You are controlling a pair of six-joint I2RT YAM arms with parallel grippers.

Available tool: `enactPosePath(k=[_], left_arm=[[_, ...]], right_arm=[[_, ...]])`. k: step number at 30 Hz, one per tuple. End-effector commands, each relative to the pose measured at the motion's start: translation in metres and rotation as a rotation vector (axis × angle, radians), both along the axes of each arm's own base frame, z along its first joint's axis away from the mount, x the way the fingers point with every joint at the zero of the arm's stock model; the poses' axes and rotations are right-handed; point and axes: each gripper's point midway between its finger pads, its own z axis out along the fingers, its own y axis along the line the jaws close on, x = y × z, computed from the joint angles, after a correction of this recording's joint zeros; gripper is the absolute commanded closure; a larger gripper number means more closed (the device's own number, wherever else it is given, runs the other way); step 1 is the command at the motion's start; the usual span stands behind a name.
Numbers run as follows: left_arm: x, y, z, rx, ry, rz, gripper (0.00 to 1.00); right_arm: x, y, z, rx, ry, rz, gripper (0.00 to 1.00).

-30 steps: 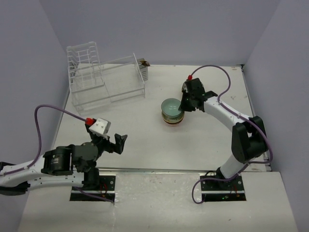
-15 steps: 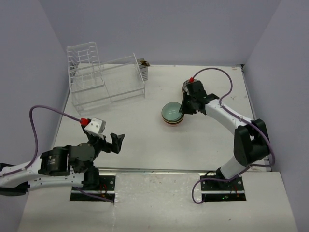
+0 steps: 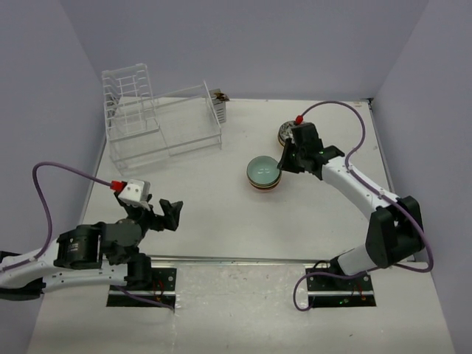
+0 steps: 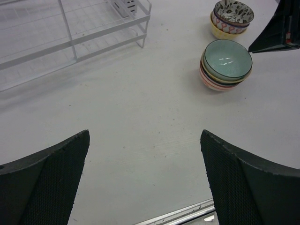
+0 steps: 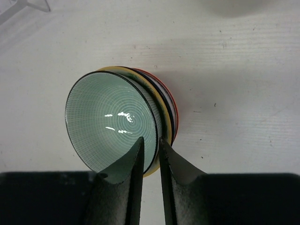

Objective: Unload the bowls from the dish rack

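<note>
A pale green bowl (image 3: 261,168) tops a stack of bowls (image 3: 264,184) in the middle of the table; it leans in the right wrist view (image 5: 110,122), over yellow, black and orange-red rims. My right gripper (image 3: 285,161) is slightly open at its right rim, one finger inside and one outside (image 5: 151,143). A second short stack, with a black-and-white bowl (image 3: 286,135) on top, stands behind it. The clear dish rack (image 3: 158,125) stands at the back left with no bowls showing in it. My left gripper (image 3: 173,215) is open and empty above the near table edge (image 4: 145,178).
A small slotted holder with something dark in it (image 3: 219,99) hangs at the rack's right end. Both stacks show in the left wrist view (image 4: 227,58), (image 4: 232,16), as does the rack (image 4: 70,37). Purple walls close in the table on three sides.
My right arm has swung slightly right and the pale green bowl now leans on the stack. My left arm has moved slightly left, gripper still open.
</note>
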Motion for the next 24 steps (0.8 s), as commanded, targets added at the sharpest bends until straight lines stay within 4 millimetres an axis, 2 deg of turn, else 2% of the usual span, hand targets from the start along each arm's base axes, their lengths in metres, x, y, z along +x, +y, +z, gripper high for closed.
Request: enactPosePath(k=[1, 2, 3, 4, 6, 7, 8, 9, 10, 11, 12, 13, 14, 15, 17, 20, 21, 23, 24], left_arm=[[0.008, 0.012, 0.014, -0.053, -0.005, 0.118, 0.00], [0.010, 0.007, 0.010, -0.034, 0.004, 0.139, 0.00], [0.013, 0.006, 0.010, -0.022, 0.004, 0.155, 0.00], [0.017, 0.008, 0.009, -0.009, 0.006, 0.193, 0.00], [0.023, 0.001, 0.003, 0.033, 0.025, 0.217, 0.00], [0.028, 0.002, 0.000, 0.054, 0.034, 0.240, 0.00], [0.030, -0.008, -0.004, 0.065, 0.043, 0.232, 0.00], [0.031, -0.018, -0.009, 0.066, 0.055, 0.205, 0.00], [0.033, -0.023, -0.021, 0.113, 0.059, 0.185, 0.00], [0.036, -0.035, -0.024, 0.090, 0.066, 0.178, 0.00], [0.037, -0.039, -0.028, 0.070, 0.077, 0.189, 0.00], [0.038, -0.044, -0.033, 0.051, 0.087, 0.190, 0.00], [0.040, -0.054, -0.037, 0.030, 0.088, 0.183, 0.00], [0.042, -0.056, -0.038, 0.012, 0.088, 0.189, 0.00], [0.047, -0.057, -0.035, -0.017, 0.074, 0.219, 0.00], [0.070, -0.037, -0.022, -0.032, 0.048, 0.309, 0.00], [0.086, -0.023, -0.020, -0.057, 0.066, 0.334, 0.00], [0.104, -0.012, 0.001, -0.112, 0.026, 0.313, 0.00], [0.116, 0.002, 0.013, -0.155, 0.023, 0.314, 0.00]], right_arm=[[-0.008, -0.008, 0.005, -0.014, -0.015, -0.018, 0.81], [-0.011, -0.009, 0.010, -0.007, -0.027, -0.024, 0.81], [-0.017, -0.013, 0.032, 0.018, -0.086, -0.027, 0.81], [-0.024, -0.019, 0.039, 0.007, -0.115, -0.046, 0.80], [-0.041, -0.034, 0.064, -0.008, -0.180, -0.072, 0.68], [-0.058, -0.052, 0.091, -0.026, -0.257, -0.101, 0.62], [-0.067, -0.062, 0.105, -0.036, -0.300, -0.114, 0.49], [-0.075, -0.071, 0.118, -0.045, -0.346, -0.126, 0.43], [-0.093, -0.084, 0.136, -0.051, -0.409, -0.126, 0.37], [-0.101, -0.096, 0.144, -0.076, -0.439, -0.149, 0.31], [-0.108, -0.102, 0.153, -0.080, -0.463, -0.160, 0.25], [-0.119, -0.110, 0.153, -0.098, -0.458, -0.168, 0.22], [-0.130, -0.120, 0.162, -0.095, -0.495, -0.193, 0.16], [-0.135, -0.125, 0.165, -0.097, -0.505, -0.204, 0.02], [-0.151, -0.138, 0.167, -0.106, -0.532, -0.232, 0.01], [-0.167, -0.151, 0.167, -0.138, -0.563, -0.236, 0.01], [-0.168, -0.153, 0.163, -0.151, -0.567, -0.234, 0.01], [-0.170, -0.157, 0.165, -0.158, -0.600, -0.238, 0.01], [-0.172, -0.159, 0.165, -0.152, -0.620, -0.247, 0.01]])
